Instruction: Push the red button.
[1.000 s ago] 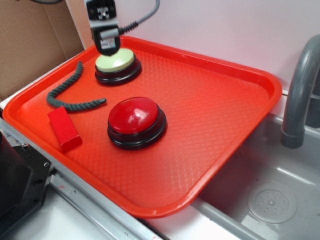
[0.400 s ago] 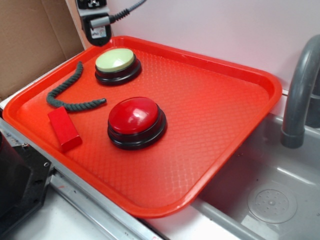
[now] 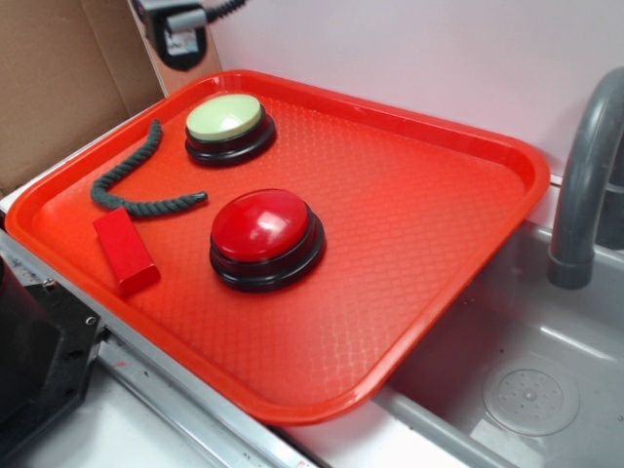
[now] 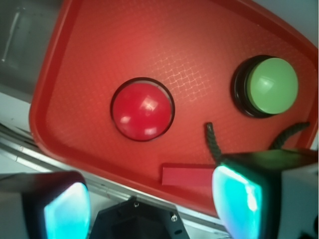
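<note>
Red plastic tray (image 3: pixel 439 244) beside a grey sink: the job is not done yet.
The big shiny red dome button (image 3: pixel 265 234) sits untouched in the middle of the tray, near the small red block (image 3: pixel 125 251). The black claw (image 4: pixel 149 199) hangs high with its jaws wide, holding nothing. A second ago it was a little lower; now it has lifted up and away.

Tray beside a sink

On the red tray (image 3: pixel 439 234): a green button (image 3: pixel 226 119) at the far edge, a dark rope (image 3: pixel 132 180) and a red block (image 3: pixel 124 251) by the left edge; grey faucet (image 3: pixel 583 185) over the sink (image 3: pixel 526 380).
</note>
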Controlling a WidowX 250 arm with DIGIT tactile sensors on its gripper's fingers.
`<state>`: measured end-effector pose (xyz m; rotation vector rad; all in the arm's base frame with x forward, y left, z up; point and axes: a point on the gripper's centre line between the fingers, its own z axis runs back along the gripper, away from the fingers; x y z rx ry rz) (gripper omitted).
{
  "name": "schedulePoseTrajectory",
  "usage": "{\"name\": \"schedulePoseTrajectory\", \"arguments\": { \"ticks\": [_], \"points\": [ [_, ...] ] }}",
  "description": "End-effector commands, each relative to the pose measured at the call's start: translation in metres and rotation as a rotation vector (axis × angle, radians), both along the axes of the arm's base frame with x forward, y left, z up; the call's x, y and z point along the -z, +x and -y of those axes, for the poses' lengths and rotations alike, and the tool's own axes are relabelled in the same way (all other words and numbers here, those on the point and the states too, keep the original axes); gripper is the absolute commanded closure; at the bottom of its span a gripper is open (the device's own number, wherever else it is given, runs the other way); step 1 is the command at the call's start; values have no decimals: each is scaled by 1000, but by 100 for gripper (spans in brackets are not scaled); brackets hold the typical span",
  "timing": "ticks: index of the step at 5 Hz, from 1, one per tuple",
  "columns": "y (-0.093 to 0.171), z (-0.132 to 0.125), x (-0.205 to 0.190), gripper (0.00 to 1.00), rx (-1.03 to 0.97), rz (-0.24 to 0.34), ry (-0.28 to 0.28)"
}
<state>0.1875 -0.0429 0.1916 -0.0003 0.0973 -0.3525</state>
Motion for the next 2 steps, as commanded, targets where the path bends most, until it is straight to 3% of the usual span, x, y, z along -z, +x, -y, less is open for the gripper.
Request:
{"name": "schedulePoseTrajectory", "arguments": {
  "ticks": [1, 2],
  "points": [
    [-4, 10, -25, 0, -31, 95, 7],
    [-11, 8, -28, 0, -38, 111, 6]
  ]
}}
